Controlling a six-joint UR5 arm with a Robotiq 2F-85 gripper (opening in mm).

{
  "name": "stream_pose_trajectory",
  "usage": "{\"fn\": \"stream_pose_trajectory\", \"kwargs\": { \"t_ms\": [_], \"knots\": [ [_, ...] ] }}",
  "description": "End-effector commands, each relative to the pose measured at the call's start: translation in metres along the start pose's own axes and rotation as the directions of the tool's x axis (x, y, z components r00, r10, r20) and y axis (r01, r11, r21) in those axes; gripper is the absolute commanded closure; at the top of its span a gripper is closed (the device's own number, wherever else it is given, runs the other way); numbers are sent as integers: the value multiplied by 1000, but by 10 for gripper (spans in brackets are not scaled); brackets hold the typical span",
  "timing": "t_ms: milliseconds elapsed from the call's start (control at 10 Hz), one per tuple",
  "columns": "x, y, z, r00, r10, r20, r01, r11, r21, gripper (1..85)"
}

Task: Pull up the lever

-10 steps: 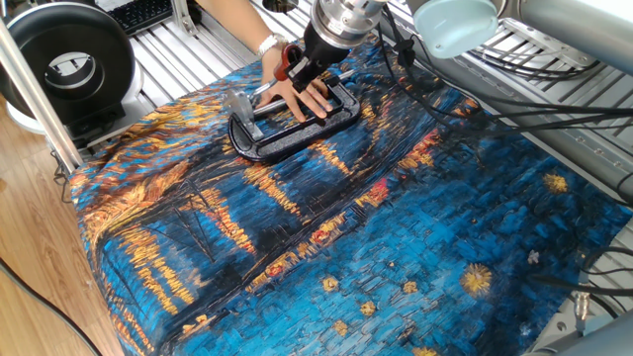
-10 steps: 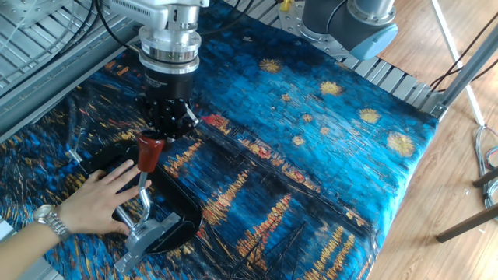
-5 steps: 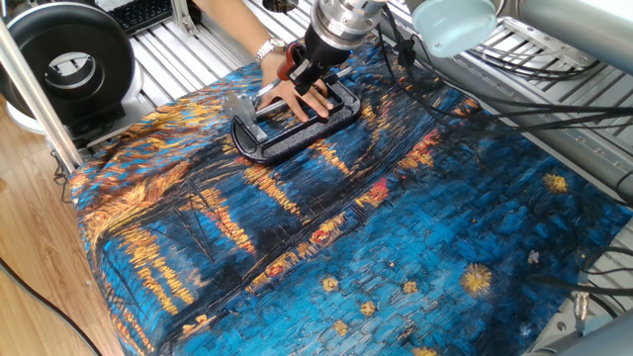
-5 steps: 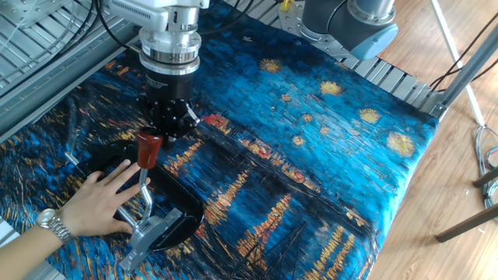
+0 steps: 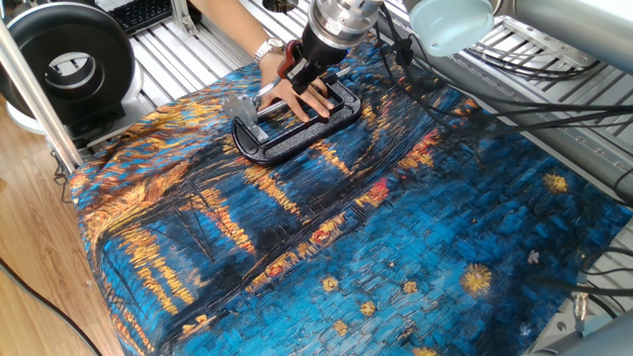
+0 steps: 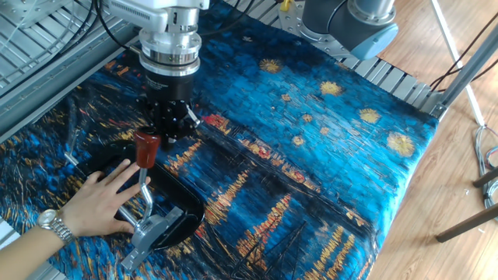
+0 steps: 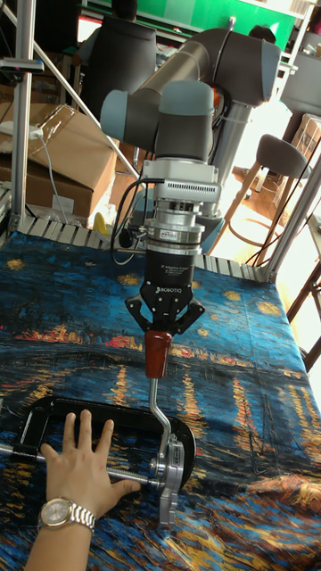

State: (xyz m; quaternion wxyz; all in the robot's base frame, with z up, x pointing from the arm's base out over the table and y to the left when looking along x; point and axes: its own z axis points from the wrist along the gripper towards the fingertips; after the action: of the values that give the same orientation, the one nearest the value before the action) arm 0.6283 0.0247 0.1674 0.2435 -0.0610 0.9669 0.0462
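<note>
**Red tip free in front of the gripper, lever standing nearly upright**

Red plastic tip first: in the tall fixed view the lever rises from a silver bracket at the right end of the black clamp frame. Going left to right, a person's hand with a wristwatch lies flat inside the frame, then comes the lever. The gripper sits right beside it, fingers closed behind the red tip. Everything rests on a blue and orange painted cloth.
</note>
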Motion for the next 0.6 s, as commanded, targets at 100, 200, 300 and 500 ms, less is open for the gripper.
{"fn": "stream_pose_trajectory", "kwargs": {
  "t_ms": [100, 200, 300, 500],
  "knots": [
    [-8, -1, -2, 999, -33, 15, 33, 999, 31, 760],
    [-6, -3, 1, 1000, -23, 5, 23, 999, 28, 760],
    [-8, -6, 2, 999, -34, 14, 33, 999, 29, 760],
    [-24, -10, 1, 992, -104, 66, 100, 993, 57, 757]
  ]
}}
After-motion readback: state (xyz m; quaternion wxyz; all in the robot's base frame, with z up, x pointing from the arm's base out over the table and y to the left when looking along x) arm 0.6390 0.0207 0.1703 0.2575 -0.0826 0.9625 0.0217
